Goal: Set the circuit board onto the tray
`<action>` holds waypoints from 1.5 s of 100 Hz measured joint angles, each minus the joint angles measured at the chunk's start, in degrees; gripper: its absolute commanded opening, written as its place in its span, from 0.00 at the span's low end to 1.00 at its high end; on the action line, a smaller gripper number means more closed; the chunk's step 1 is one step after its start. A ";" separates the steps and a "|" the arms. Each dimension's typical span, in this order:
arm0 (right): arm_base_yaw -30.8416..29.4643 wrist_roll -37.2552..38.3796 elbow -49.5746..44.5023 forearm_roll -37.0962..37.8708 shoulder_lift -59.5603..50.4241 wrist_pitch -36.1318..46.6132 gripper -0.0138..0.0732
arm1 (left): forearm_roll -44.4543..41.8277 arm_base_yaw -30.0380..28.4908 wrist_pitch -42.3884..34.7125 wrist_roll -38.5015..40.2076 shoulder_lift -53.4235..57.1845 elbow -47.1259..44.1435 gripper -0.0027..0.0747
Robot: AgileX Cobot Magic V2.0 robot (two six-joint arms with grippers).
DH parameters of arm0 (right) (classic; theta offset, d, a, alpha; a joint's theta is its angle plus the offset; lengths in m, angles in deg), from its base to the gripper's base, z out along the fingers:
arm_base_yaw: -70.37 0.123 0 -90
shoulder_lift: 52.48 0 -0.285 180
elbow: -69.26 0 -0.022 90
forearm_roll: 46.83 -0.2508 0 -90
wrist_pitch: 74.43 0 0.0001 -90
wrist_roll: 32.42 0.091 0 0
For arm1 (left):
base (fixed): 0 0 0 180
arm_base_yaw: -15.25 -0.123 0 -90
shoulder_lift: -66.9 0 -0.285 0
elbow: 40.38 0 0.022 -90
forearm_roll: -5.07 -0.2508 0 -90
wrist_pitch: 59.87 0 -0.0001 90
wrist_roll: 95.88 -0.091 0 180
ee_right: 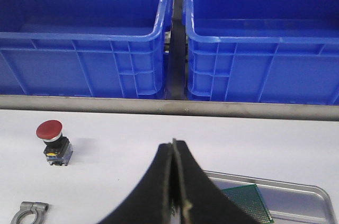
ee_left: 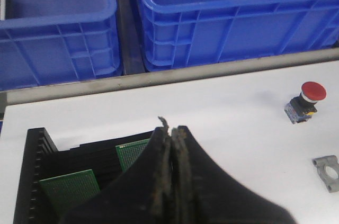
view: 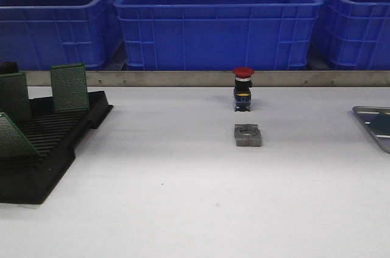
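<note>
White table (view: pixel 183 197), blue crates (view: pixel 216 20) behind, both pincers clenched, board (ee_right: pixel 246 200) on tray (ee_right: pixel 302 203).

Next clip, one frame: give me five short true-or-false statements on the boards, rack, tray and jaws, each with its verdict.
1. Green perforated circuit boards stand in the black slotted plastic rack. True.
2. The silver-grey metal tray holds nothing. False: one green board lies on it.
3. The left gripper has its jaws spread wide. False: they are shut together.
4. The red mushroom-head push button stands between rack and tray. True.
5. The right gripper clamps a board. False: its jaws are shut on nothing.
</note>
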 measured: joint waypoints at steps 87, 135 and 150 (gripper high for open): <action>0.00 -0.37 -19.63 -0.04 -34.72 -5.36 0.09 | 0.10 -0.02 -23.70 0.10 33.26 -36.66 0.01; 0.00 -0.37 -20.88 0.06 -36.75 -9.41 0.09 | 0.21 -0.02 -25.23 0.10 39.54 -42.96 0.01; 0.00 -0.52 -20.88 0.06 -36.75 -11.86 0.09 | 0.21 -0.02 -25.21 0.10 39.54 -43.06 0.01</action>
